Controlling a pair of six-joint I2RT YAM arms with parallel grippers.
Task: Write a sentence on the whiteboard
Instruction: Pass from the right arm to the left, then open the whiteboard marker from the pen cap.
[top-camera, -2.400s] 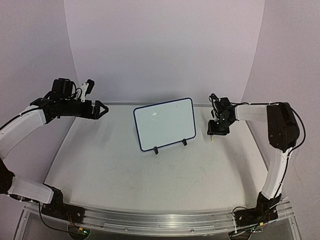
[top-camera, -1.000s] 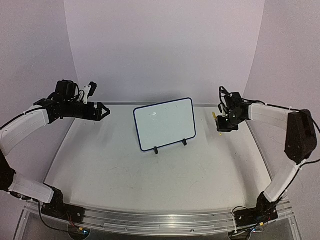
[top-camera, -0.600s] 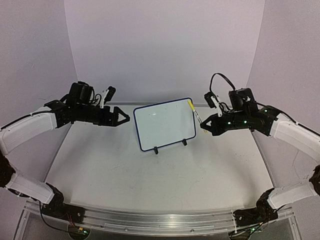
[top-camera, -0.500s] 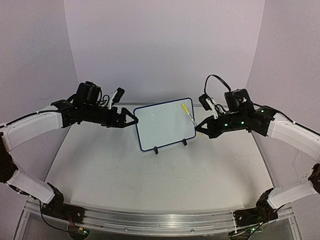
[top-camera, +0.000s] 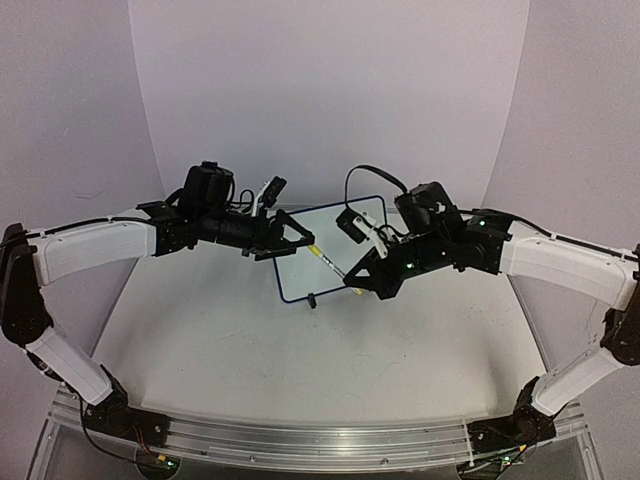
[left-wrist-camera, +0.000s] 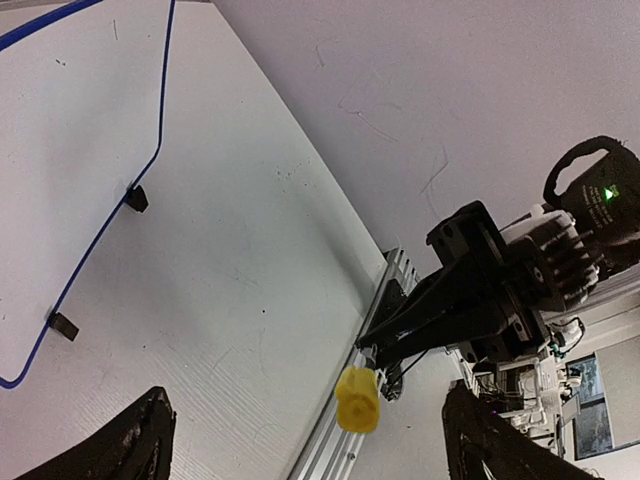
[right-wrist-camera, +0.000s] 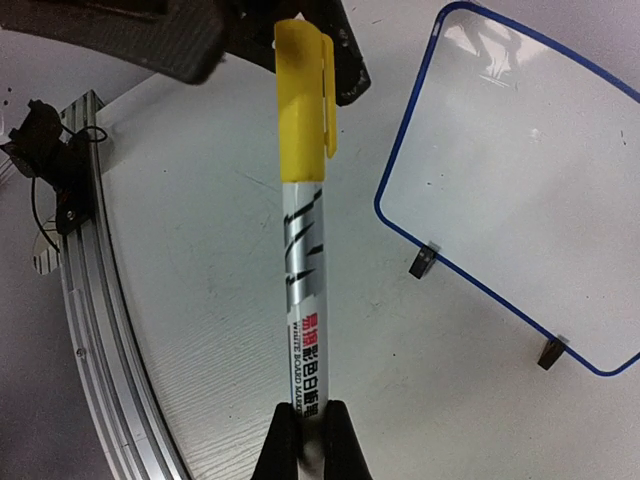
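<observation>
Top external view sits high behind the arm bases, facing down and forward over the whole table (top-camera: 220, 330) to the back wall. Left wrist view looks from close between the fingers of the left gripper (left-wrist-camera: 310, 445) at the marker (left-wrist-camera: 357, 400) end-on. Right wrist view looks along that marker from the right gripper (right-wrist-camera: 305, 440); all three views share the whiteboard (top-camera: 325, 228) (left-wrist-camera: 70, 130) (right-wrist-camera: 520, 200).

Blue-rimmed whiteboard (right-wrist-camera: 520, 180) propped upright (two black clip feet).
</observation>
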